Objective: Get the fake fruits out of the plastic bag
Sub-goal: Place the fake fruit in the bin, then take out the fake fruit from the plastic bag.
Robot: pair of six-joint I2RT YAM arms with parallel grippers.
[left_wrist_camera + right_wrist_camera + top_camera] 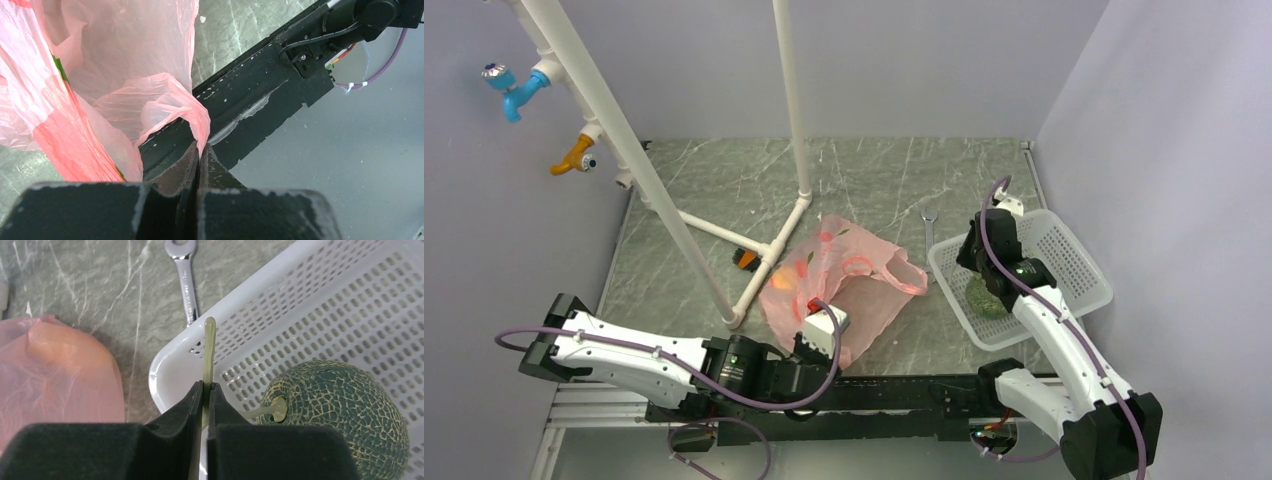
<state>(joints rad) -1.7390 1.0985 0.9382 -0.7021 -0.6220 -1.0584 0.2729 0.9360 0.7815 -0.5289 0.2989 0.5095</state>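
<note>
At the near edge of the desk [874, 170], the left hand [200, 149] is shown by its wrist view with the fingers pressed together on a gathered fold of the plastic bag [125, 65]. From above, that pinch is hidden under the wrist camera. One bag is counted, spread pink from the near edge towards the desk's middle. A yellow-orange shape [780, 275] is glimpsed through its film, too blurred to name.

Towards the right edge, the right hand [206, 390] is clamped on the pale stem [210, 340] of the single melon [345, 410]. The melon is just beside the fingers, within the one white mesh basket [310, 300]. This grip is shown by the wrist view only. Beyond the basket's left rim, one wrench [186, 285] lies flat on the desk, between bag and basket.
</note>
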